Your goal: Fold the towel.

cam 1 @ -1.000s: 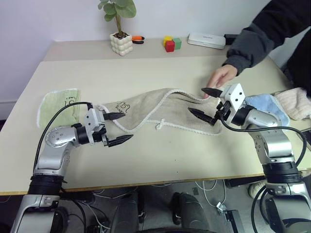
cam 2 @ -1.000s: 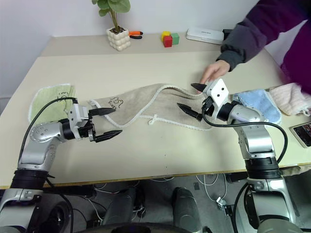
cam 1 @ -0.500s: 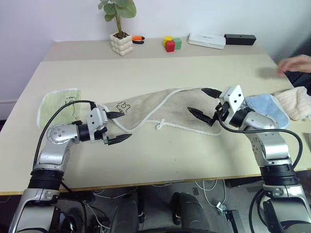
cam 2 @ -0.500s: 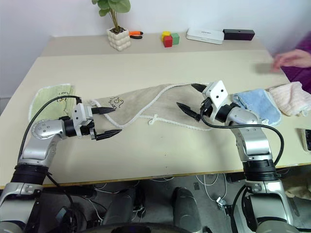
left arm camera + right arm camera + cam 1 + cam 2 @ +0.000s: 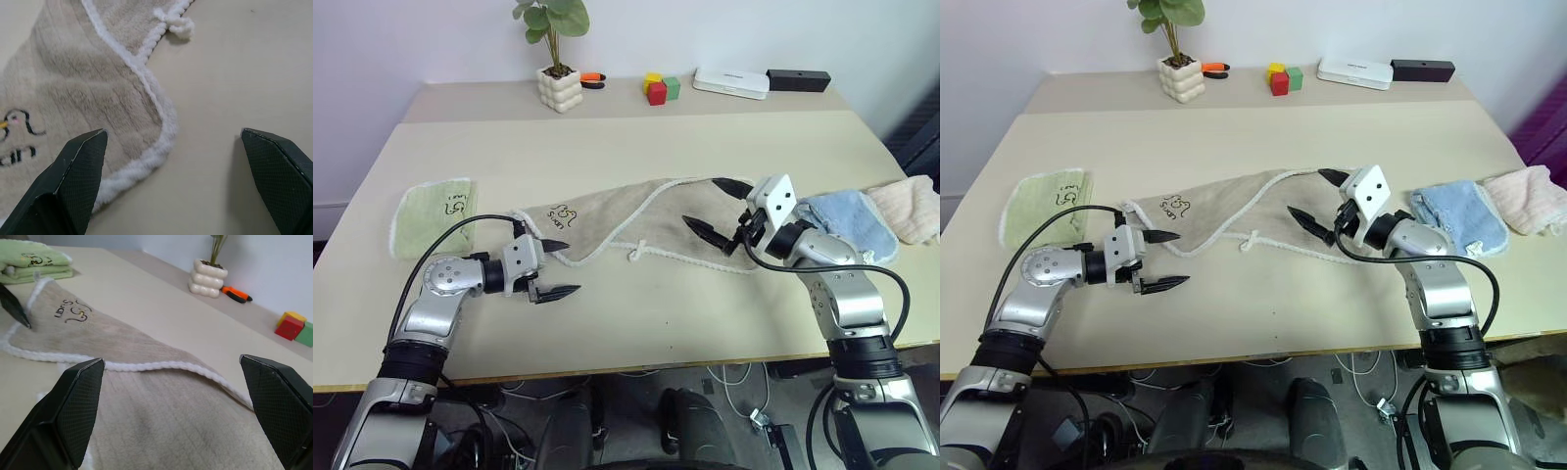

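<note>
1. Towel (image 5: 636, 223), beige with white corded edging, lies stretched across the middle of the pale surface (image 5: 607, 147), partly rumpled, with a dark embroidered mark (image 5: 561, 212) near its left end and a small white loop (image 5: 634, 252) at its near edge.
2. Left claw (image 5: 553, 268) sits low at the towel's left end, its two black fingers spread wide and holding nothing; one fingertip is over the towel's corner, the other over bare surface just beside the edging.
3. Right claw (image 5: 717, 208) hovers above the towel's right part, fingers also wide apart and empty; whether the lower fingertip touches the cloth is hard to judge.
4. Green towel (image 5: 433, 213), folded, lies at the surface's left side, close to the beige towel's left end.
5. Light blue towel (image 5: 850, 217) and a pinkish cloth (image 5: 911, 208) lie at the right edge.
6. Potted plant (image 5: 555, 59), an orange tool (image 5: 592, 77), coloured blocks (image 5: 659, 88), a white box (image 5: 731, 82) and a black bar (image 5: 797, 79) stand along the far side.
</note>
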